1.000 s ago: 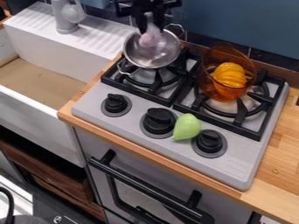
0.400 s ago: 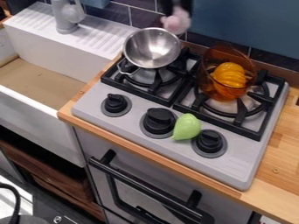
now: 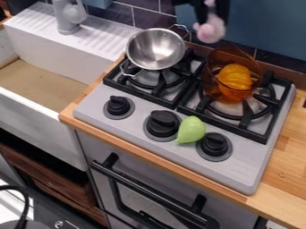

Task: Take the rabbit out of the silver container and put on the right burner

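Black two-finger gripper (image 3: 211, 19) closed on pink toy rabbit (image 3: 210, 32), fingers parted by it; held high, likely to clear amber transparent pot (image 3: 231, 55) on black-grated right burner (image 3: 245, 116).

Blk claw (image 3: 211, 17) up top, R of view ctr, pointing down, clamped

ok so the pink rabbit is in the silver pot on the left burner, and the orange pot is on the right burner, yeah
No: in the camera view the pink rabbit is up in the claw, not in the silver pot. That pot is on the left burner, and the orange pot on the right burner.
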Robot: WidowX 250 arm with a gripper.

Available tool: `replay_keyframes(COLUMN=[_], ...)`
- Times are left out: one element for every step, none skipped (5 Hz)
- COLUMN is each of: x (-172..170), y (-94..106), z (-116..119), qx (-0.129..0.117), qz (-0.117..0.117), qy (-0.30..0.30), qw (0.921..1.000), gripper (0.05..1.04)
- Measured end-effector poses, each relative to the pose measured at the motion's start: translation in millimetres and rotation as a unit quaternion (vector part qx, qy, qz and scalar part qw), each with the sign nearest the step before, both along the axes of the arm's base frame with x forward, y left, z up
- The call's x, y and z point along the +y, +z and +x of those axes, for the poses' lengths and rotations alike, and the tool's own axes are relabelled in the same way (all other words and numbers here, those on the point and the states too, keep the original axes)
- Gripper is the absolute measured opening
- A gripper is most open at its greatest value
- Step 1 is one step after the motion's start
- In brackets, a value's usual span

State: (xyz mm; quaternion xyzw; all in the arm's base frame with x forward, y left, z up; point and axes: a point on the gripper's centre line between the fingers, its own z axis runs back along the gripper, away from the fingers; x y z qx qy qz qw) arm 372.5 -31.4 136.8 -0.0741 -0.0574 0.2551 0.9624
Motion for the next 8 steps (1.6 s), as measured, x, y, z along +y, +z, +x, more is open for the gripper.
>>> replay_keyframes(x=[-23,-37,-43,-39,-37,-32,-27,-25], y=[-10.1,-18.4,-29.0,-35.2,-46.5,-48.7,-50.0,-54.1], z=[-2,-3,2,6,9,11,7,8], qx=[-0.011,-0.02,-0.025,-0.03,-0.024,-0.026,-0.012,-0.003], qz=[0.01,0.021,0.038,0.05,0.059,0.069,0.074,0.082], qy=[-0.011,-0.018,-0.01,0.004,0.005,0.008,0.007,0.009], qw=[0.9998,0.9994,0.9989,0.9983,0.998,0.9972,0.9972,0.9966], gripper=[0.288,0.288,0.288,0.288,0.288,0.288,0.288,0.341])
